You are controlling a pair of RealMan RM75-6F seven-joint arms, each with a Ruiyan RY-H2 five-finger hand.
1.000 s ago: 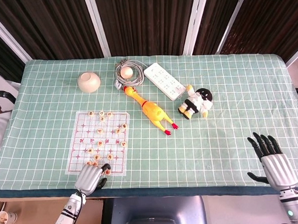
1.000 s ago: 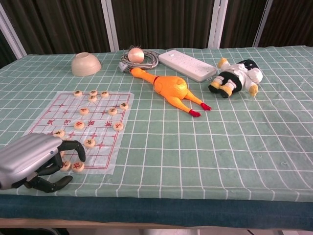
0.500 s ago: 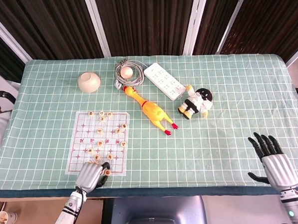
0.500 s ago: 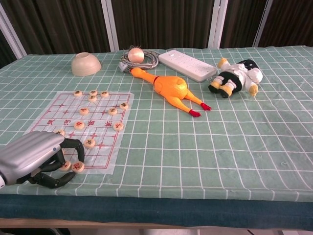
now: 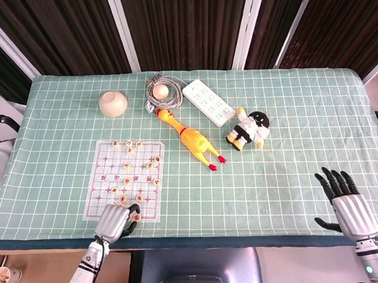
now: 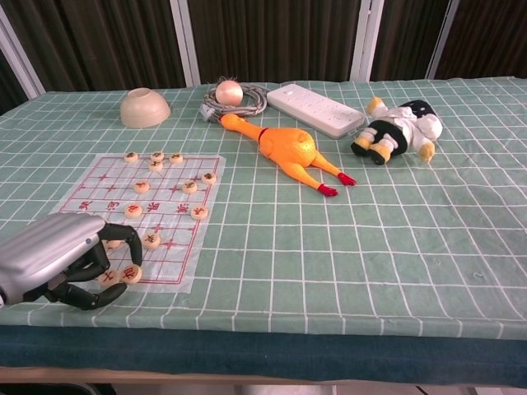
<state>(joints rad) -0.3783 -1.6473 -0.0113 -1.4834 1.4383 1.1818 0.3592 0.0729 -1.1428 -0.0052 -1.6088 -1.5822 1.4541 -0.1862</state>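
Note:
A clear chess board sheet [image 5: 102,184] [image 6: 90,185] with red lines lies at the near left, with several round wooden chess pieces [image 5: 128,165] [image 6: 189,187] scattered on it. My left hand [image 5: 115,221] [image 6: 58,259] rests at the sheet's near edge. Its fingers curl over one chess piece [image 6: 108,277], with the thumb beneath it. A second piece [image 5: 136,216] [image 6: 130,273] lies just beside the fingertips. My right hand [image 5: 347,200] hovers at the near right edge of the table, fingers spread, holding nothing; the chest view does not show it.
A cream bowl [image 5: 113,102] [image 6: 145,108] sits upside down at the back left. Beside it are a coiled cable with a ball [image 5: 163,91] [image 6: 230,92], a white power strip [image 5: 210,102] [image 6: 316,109], a rubber chicken [image 5: 190,139] [image 6: 284,146] and a plush doll [image 5: 248,129] [image 6: 399,127].
My left hand has crept a little forward onto the sheet's near edge, and its fingers have curled tighter about the piece. The right hand has not moved.

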